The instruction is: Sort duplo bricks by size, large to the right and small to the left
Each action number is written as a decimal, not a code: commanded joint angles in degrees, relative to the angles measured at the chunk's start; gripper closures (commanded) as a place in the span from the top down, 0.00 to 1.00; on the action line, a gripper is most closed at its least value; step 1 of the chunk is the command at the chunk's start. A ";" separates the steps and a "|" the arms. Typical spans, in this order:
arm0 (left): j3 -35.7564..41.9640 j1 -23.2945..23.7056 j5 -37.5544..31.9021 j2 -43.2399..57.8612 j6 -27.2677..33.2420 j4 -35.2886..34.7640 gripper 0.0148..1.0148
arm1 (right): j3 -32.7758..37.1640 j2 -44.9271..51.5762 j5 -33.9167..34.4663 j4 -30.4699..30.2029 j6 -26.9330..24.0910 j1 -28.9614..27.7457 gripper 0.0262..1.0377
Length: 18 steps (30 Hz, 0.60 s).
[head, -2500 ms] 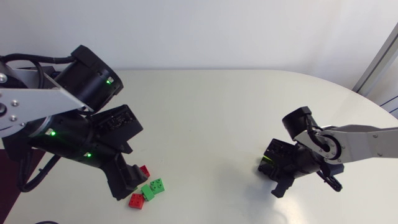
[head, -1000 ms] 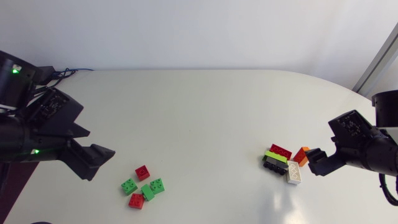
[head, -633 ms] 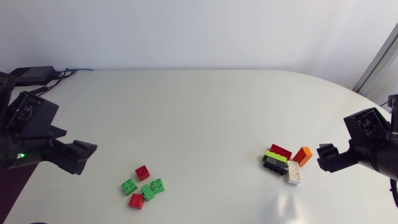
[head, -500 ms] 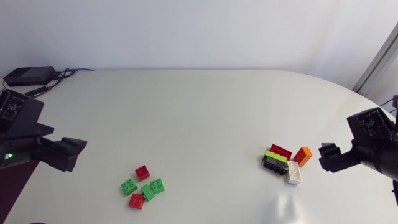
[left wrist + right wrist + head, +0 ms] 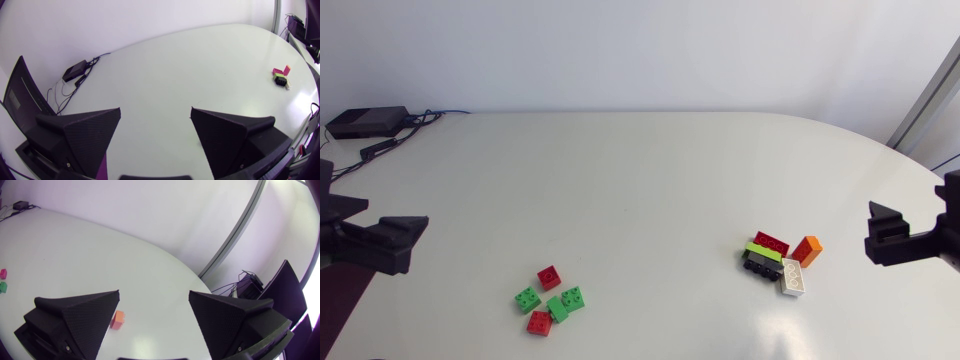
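Several small square bricks, red and green, lie in a cluster at the front left of the table. At the front right are the long bricks: red, lime, black, white and orange. My left gripper is at the left edge, well left of the small cluster, and stands open and empty. My right gripper is at the right edge, right of the long bricks, also open and empty. The orange brick shows on the table between its fingers.
A black box with cables sits at the far left corner of the table. In the left wrist view the long bricks lie far across the table. Small bricks show far off in the right wrist view.
Both arms have drawn back from the brick piles to the table's side edges. The bricks have stayed where they were.
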 commanded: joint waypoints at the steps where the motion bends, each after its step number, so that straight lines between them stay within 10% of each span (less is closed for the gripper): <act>1: -2.05 0.00 -0.38 -1.40 -1.76 1.33 0.97 | -2.33 -1.33 0.84 0.91 1.92 0.55 0.96; 18: -7.67 3.08 -9.26 -11.07 -0.53 12.22 0.97 | -10.41 -15.13 3.03 6.36 -2.65 2.48 0.96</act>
